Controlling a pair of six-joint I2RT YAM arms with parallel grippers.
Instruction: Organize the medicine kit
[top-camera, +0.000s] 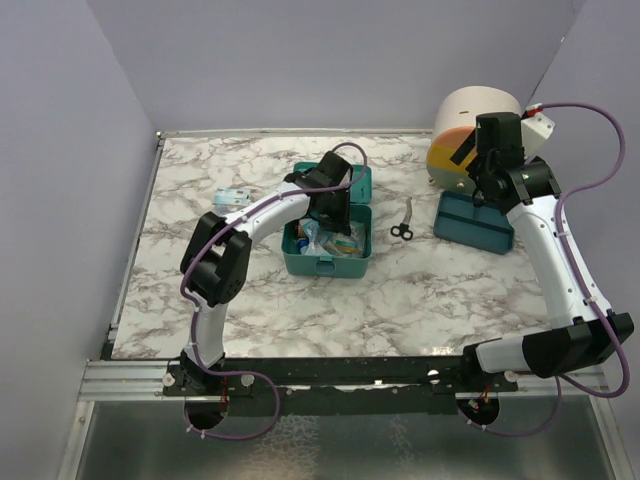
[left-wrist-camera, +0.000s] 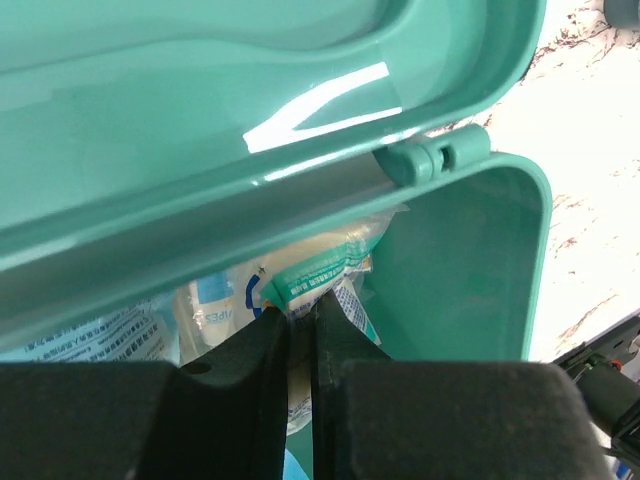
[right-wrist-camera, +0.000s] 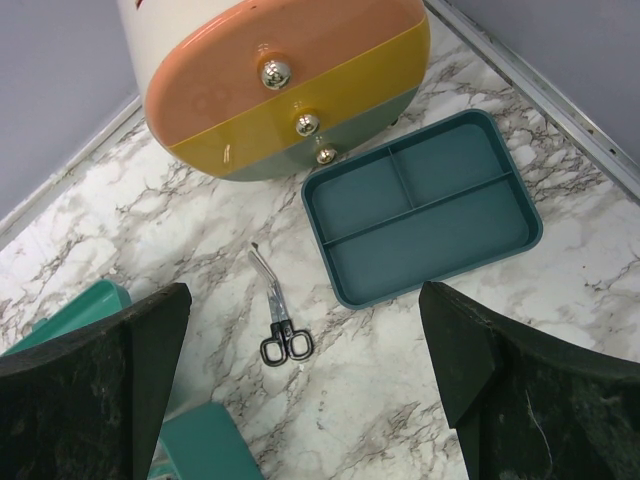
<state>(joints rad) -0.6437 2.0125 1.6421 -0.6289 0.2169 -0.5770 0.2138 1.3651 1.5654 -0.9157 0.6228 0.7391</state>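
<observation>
The medicine kit (top-camera: 330, 262) is a teal-green box standing open mid-table, its lid (top-camera: 358, 181) tipped back. Several packets lie inside it. My left gripper (top-camera: 330, 212) reaches down into the box. In the left wrist view it (left-wrist-camera: 300, 322) is shut on a white packet with a teal top strip (left-wrist-camera: 322, 272), under the raised lid (left-wrist-camera: 200, 80) and next to the box wall (left-wrist-camera: 460, 270). My right gripper (top-camera: 490, 188) hovers open and empty over the back right; in its wrist view are the teal tray, the scissors and the drawer unit.
Black-handled scissors (top-camera: 402, 226) (right-wrist-camera: 278, 325) lie between the kit and a shallow teal tray (top-camera: 470, 228) (right-wrist-camera: 430, 215). A round cream, orange and yellow drawer unit (top-camera: 468, 135) (right-wrist-camera: 290, 90) stands behind the tray. A small packet (top-camera: 232, 197) lies left of the kit. Walls enclose the table.
</observation>
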